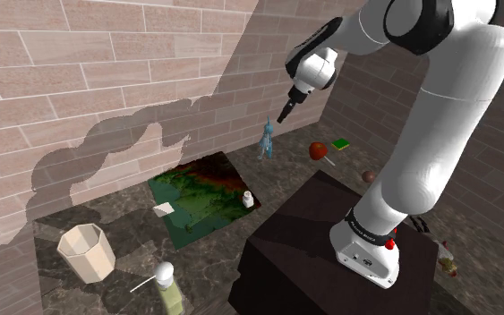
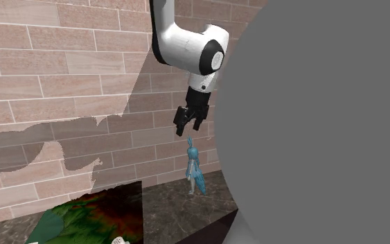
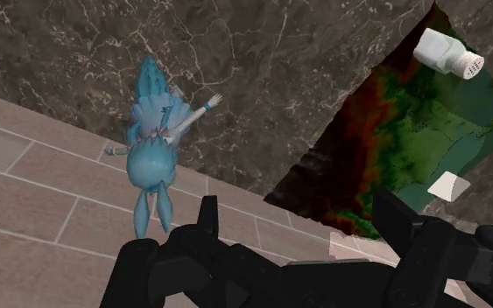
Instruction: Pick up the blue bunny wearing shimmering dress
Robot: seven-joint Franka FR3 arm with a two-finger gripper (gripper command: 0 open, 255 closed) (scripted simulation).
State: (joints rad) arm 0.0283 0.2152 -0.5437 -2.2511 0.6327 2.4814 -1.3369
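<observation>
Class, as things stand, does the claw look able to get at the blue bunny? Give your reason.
Probably yes: the open claw hangs just above the blue bunny with nothing between them, though the brick wall stands close behind it.

The pincer [image 3: 296, 206] is seen with its 2 black fingers [image 3: 207, 220] held apart, a blue bunny [image 3: 152, 140] is shown near 1 finger, where a dark marbled surface [image 3: 279, 70] meets a brick wall [image 3: 43, 201], and a white shaker [image 3: 448, 52] is seen on a green-and-red mat [image 3: 411, 149].
</observation>
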